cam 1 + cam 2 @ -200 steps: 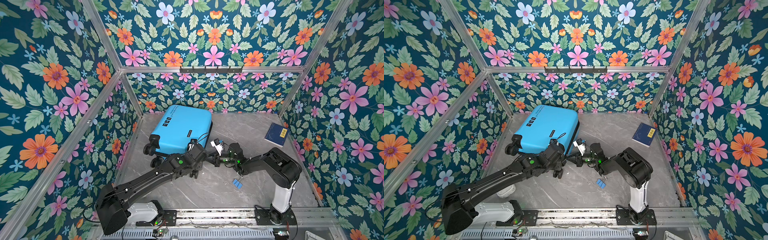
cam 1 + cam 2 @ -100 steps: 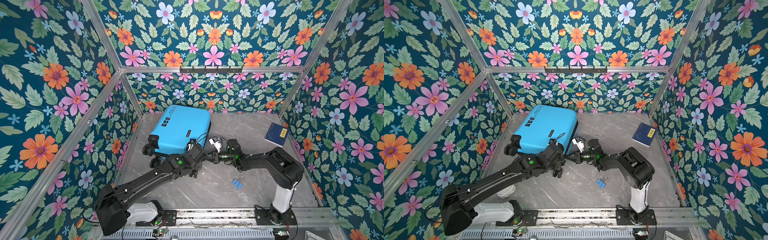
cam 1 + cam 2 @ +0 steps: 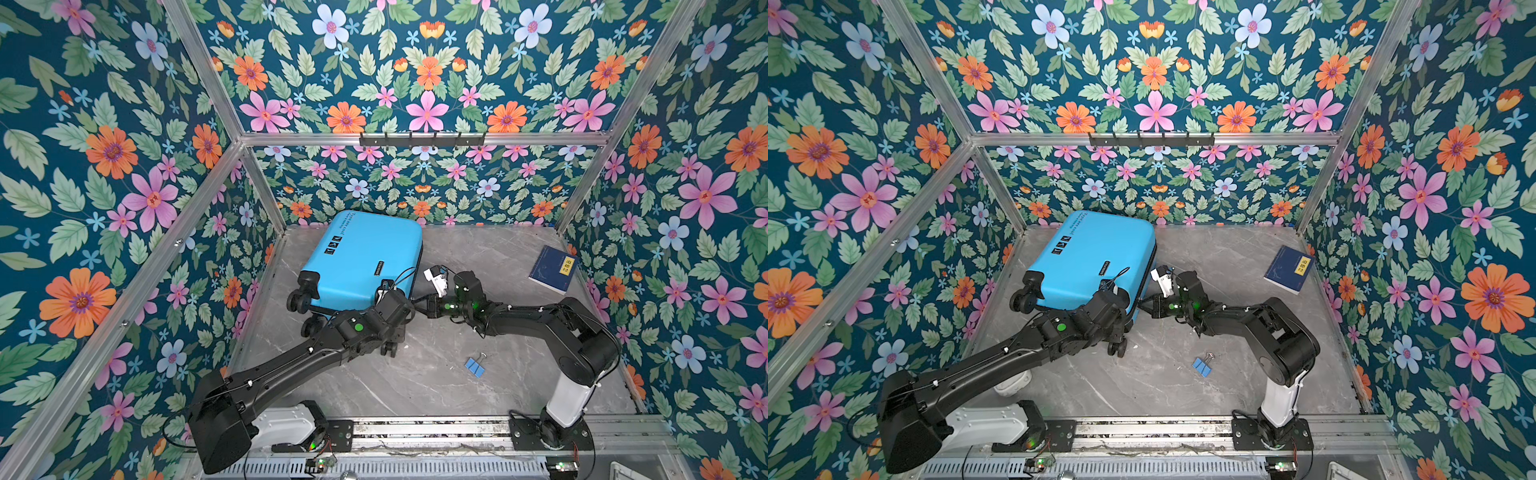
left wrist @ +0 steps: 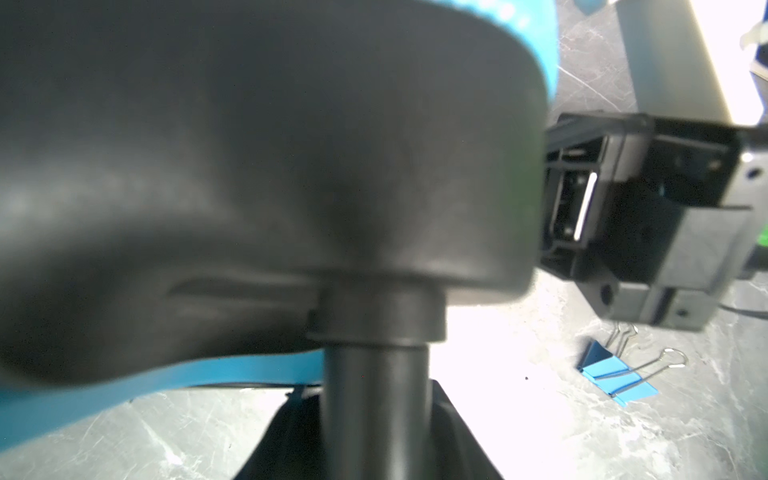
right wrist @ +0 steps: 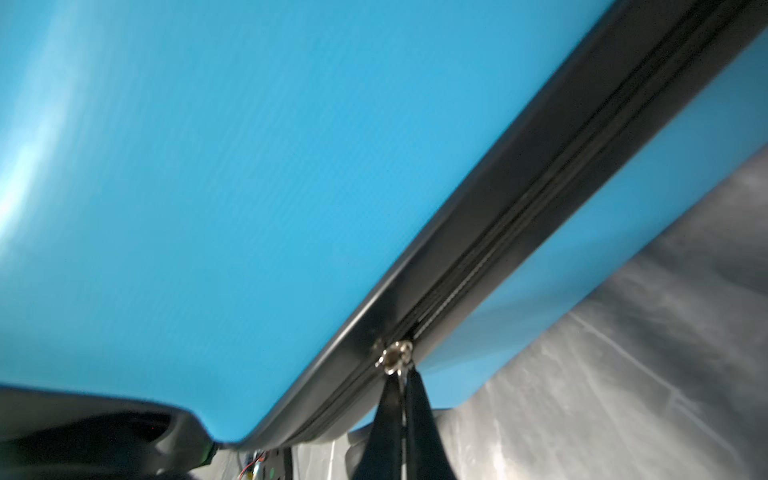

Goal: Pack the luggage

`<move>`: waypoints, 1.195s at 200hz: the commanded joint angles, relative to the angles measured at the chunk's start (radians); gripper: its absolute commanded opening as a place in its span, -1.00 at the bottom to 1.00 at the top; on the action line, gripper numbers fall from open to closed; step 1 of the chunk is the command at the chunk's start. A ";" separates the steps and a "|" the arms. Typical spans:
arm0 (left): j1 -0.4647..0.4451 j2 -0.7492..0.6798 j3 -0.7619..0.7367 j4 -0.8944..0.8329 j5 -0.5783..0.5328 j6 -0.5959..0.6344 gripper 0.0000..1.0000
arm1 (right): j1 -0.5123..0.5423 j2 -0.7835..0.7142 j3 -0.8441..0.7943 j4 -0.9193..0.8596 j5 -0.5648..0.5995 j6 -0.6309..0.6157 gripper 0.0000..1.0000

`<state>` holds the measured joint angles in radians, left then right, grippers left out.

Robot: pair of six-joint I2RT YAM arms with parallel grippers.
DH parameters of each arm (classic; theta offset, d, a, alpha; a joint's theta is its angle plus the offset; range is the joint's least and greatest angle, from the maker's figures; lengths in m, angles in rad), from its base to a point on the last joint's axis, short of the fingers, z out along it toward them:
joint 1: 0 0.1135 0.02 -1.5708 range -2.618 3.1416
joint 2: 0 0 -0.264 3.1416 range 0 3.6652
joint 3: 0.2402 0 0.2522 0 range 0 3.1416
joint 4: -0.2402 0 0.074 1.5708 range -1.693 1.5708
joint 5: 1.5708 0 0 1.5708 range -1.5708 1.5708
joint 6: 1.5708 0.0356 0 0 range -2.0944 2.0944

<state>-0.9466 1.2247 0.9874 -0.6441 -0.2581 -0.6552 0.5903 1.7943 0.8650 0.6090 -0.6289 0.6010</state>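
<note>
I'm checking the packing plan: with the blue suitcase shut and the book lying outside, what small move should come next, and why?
Probably the right gripper should draw the zipper pull it pinches along the track: the luggage lies closed, while the book and binder clip lie outside it.

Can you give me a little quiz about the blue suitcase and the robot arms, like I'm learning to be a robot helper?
1. True or false: the luggage lies wide open on the table.
2. Pick one: what is the right gripper pinching? A a wheel, B the zipper pull, C the carry handle.
3. Fill in: the small blue thing with silver wire handles, lying apart from the luggage in both top views, is a ____.

Key: 1 false, its two shells are shut together. 2 B. 3 binder clip.
</note>
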 commanded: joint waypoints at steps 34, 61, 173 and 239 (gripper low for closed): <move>-0.004 -0.026 -0.008 0.102 0.031 0.022 -1.00 | -0.017 -0.012 0.018 -0.052 0.151 -0.011 -1.00; -0.006 -0.031 -0.016 0.112 0.041 0.026 -1.00 | -0.020 -0.018 0.035 -0.079 0.178 -0.024 -1.00; -0.030 -0.013 -0.024 0.152 0.107 0.059 -1.00 | -0.099 -0.042 0.081 -0.155 0.225 -0.058 -1.00; -0.057 0.002 -0.023 0.170 0.134 0.080 -1.00 | -0.174 -0.054 0.086 -0.196 0.222 -0.075 -1.00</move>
<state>-0.9909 1.2259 0.9619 -0.5556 -0.1524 -0.6258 0.4427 1.7573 0.9443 0.3977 -0.4755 0.5453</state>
